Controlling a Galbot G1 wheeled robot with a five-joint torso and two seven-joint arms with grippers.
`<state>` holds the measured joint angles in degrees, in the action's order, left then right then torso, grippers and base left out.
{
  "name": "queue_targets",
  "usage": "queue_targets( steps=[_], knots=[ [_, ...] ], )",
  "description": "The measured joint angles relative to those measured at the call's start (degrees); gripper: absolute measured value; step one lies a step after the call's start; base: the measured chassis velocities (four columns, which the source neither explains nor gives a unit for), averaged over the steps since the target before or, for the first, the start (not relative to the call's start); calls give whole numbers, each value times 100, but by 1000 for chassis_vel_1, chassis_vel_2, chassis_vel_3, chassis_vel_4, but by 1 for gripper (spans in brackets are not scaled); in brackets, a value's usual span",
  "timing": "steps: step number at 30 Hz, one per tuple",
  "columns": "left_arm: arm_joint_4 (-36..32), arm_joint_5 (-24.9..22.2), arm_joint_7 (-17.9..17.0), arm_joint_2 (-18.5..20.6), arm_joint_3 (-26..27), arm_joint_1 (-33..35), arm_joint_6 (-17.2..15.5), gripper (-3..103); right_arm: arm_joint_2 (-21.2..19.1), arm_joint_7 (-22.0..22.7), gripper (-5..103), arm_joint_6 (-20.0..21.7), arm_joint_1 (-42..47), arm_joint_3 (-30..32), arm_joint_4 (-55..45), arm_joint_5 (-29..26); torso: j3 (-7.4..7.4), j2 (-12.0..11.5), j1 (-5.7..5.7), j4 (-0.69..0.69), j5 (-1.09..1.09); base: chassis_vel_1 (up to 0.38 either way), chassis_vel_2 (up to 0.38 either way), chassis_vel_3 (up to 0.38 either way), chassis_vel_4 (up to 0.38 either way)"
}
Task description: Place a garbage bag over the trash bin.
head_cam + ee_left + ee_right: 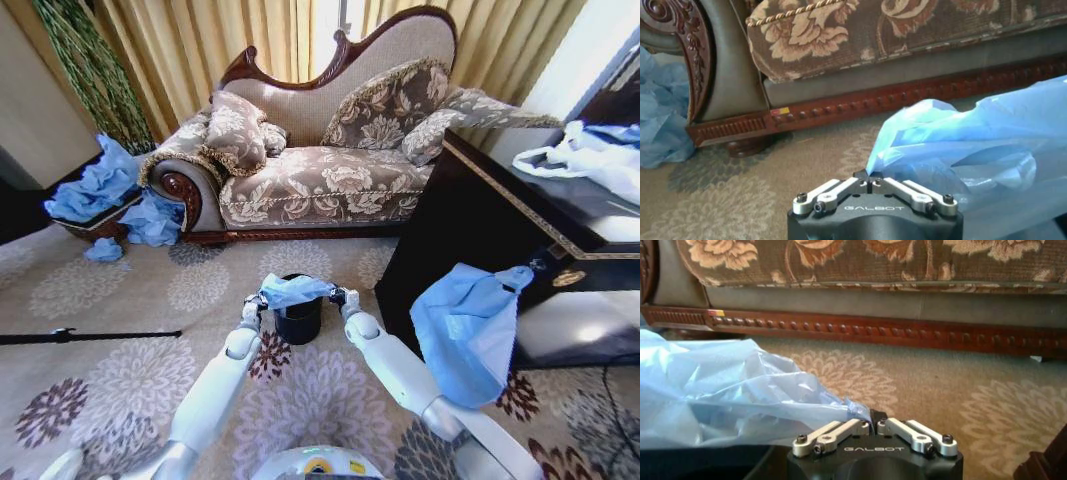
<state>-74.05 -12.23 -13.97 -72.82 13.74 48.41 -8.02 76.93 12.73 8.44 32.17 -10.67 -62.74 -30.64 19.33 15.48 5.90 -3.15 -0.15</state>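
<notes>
Head view: both arms reach forward over the patterned carpet [330, 385], left gripper [252, 312] and right gripper [350, 298] flanking the trash bin [298, 320], a small black cylinder standing on the floor in front of the sofa [320, 170]. Garbage bag [296, 290], thin light blue plastic, is stretched between the two grippers right over the bin's mouth, bunched along the top. Holding it at opposite edges looks meant to spread the opening wide enough to drop around the rim. Bag appears to sit at or just above the rim, not yet pulled down the sides. Another blue bag [465, 330] hangs off the dark cabinet [470, 220] on the right, white plastic bags [585, 155] on top of it, blue bags [100, 185] heaped left of the sofa; none involved.

Left wrist view: left gripper [869, 180] fingers closed tight together, pinching a corner of the garbage bag [973, 145], which billows away from the tips. Sofa base [860, 102] behind.

Right wrist view: right gripper [873, 418] also closed narrow, clamped on a twisted edge of the garbage bag [727, 390]; film spreads away toward the other arm. Dark curved rim of the trash bin [707, 460] sits just under the bag, so this edge is close above the bin wall.
</notes>
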Motion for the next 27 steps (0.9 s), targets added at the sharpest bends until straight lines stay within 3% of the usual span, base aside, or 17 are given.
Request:
queue_targets(
  steps=[20, 26, 27],
  knots=[
    [83, -148, -94, -66, 50, -320, -299, 0, 245, -182, 0, 239, -782, -205, 836, -146, -1, 0, -1, 1, 0, 0, 0, 0, 0],
    [-24, -367, -437, -116, 142, -343, -371, 0, 273, -143, 0, 292, -817, -288, 748, -239, -1, 0, -1, 1, 0, 0, 0, 0, 0],
    [-172, -553, -629, -120, 146, -342, -480, 0, 274, -110, 0, 306, -827, -298, 711, -283, 0, 0, 0, 1, 0, 0, 0, 0, 0]
  ],
)
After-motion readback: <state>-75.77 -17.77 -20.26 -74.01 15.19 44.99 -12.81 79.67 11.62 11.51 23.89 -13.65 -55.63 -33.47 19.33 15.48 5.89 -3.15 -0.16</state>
